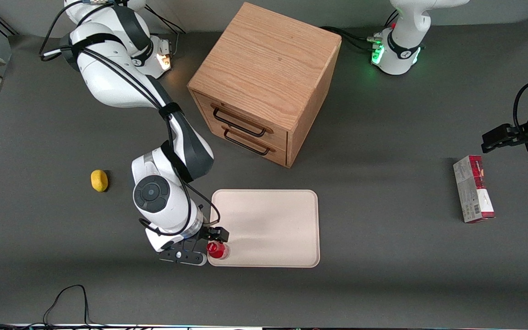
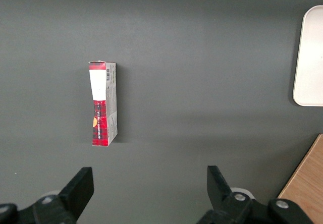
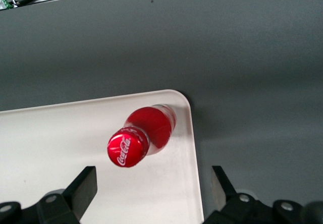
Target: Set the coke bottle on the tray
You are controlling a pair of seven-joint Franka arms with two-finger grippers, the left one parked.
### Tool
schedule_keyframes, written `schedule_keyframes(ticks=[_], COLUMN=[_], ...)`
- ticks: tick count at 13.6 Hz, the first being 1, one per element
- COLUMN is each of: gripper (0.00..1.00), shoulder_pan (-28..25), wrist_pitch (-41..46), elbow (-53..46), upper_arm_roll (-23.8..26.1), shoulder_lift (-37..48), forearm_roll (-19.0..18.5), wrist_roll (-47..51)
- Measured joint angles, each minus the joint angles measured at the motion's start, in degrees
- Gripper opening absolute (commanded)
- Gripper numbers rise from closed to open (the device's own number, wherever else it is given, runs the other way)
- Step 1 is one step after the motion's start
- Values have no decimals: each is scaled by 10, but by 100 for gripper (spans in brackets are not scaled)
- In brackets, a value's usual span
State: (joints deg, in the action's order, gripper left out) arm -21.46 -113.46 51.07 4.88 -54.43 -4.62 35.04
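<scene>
Red and upright, the coke bottle stands on the tray, in the corner nearest our gripper and close to the low rim. Our fingers are spread wide, raised clear of the bottle and touching neither flank, so nothing pinches it and it rests on its own base. We judge the placing done: the bottle sits inside the rim, though near enough to the edge that we should lift away straight, without brushing the cap.
</scene>
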Motion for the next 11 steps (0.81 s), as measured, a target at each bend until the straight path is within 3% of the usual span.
schedule_keyframes(ticks=[3, 7, 11], gripper=[100, 100, 100], shoulder_pan=[1, 25, 103], wrist_pitch=[44, 159, 173], elbow=[-11, 3, 147], upper_arm_roll=[-2, -9, -10], shoulder_lift=[7, 79, 212], forearm_roll=[-4, -7, -6], wrist_roll=[-8, -96, -234])
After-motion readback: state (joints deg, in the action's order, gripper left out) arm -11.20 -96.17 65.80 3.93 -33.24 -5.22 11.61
